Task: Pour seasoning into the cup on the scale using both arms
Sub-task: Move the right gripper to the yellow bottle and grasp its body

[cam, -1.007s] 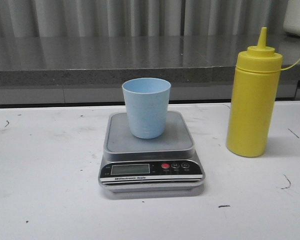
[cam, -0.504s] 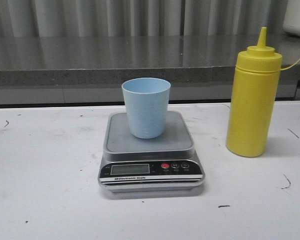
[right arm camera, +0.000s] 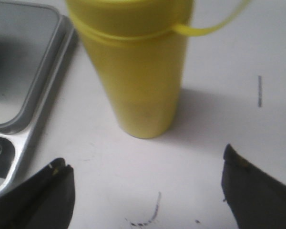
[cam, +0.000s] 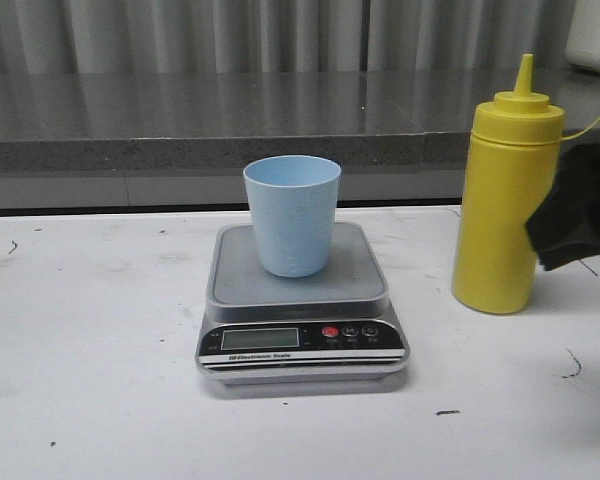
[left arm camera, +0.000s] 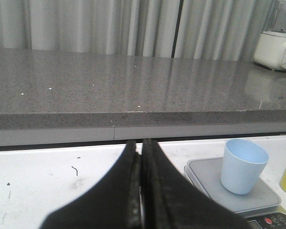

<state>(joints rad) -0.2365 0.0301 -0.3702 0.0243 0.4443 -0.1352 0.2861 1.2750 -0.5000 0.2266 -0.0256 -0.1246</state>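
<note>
Right gripper (right arm camera: 145, 191) gapes wide (empty) before the yellow bottle (right arm camera: 138, 71).

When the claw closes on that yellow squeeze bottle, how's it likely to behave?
The yellow squeeze bottle is tall over a narrow base, so a high sideways nudge would probably tip it. Its smooth, slightly tapered plastic wall may slip or dent under a firm squeeze. How full it is can't be seen, so its weight is uncertain. The right claw is open wide before it.

Lighting is even and moderately bright, diffuse from overhead. The yellow bottle (cam: 504, 200) casts a soft shadow on the white table (cam: 100, 350). The grey counter (left arm camera: 109, 81) shows faint reflections. The right wrist view is blurred (close range); other views acceptably sharp.
</note>
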